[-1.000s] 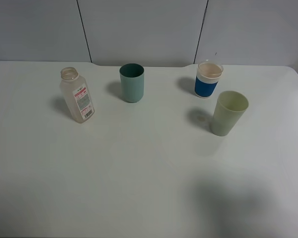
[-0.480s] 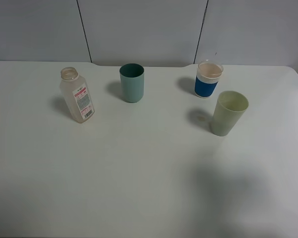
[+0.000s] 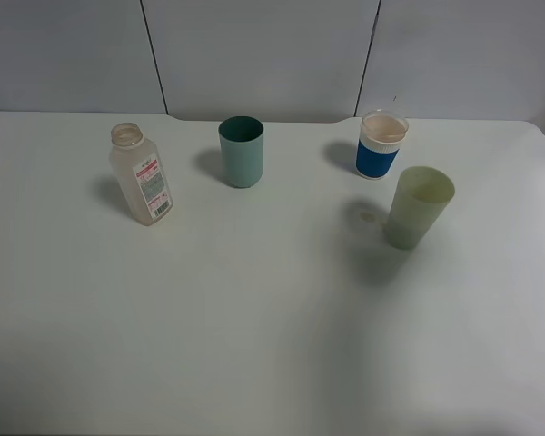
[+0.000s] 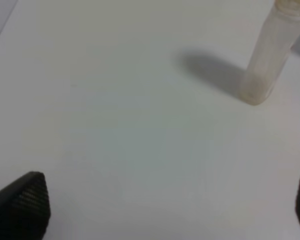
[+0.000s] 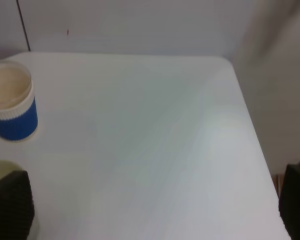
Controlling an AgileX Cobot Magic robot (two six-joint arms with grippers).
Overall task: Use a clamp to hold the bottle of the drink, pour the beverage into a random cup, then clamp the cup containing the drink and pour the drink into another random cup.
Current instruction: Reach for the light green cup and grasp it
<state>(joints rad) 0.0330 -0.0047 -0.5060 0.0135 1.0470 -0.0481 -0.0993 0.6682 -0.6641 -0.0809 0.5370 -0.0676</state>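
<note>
My L gripper (image 4: 160,210) & R gripper (image 5: 152,205): jaws spread, empty; bottle (image 3: 142,186) looks drained, blue-band cup (image 3: 380,150) seems filled, so pours prob. done; next: park clear.

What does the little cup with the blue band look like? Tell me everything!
The blue-banded cup is short plastic, pale on top, with a wide blue band round its lower half. Inside it looks beige. It stands upright on the table, far right, behind the yellow-green tumbler and apart from it. Nothing else touches it.

Three cups (image 3: 242,153) (image 3: 381,145) (image 3: 419,207), one bottle (image 3: 142,175), one table (image 3: 254,318)
</note>
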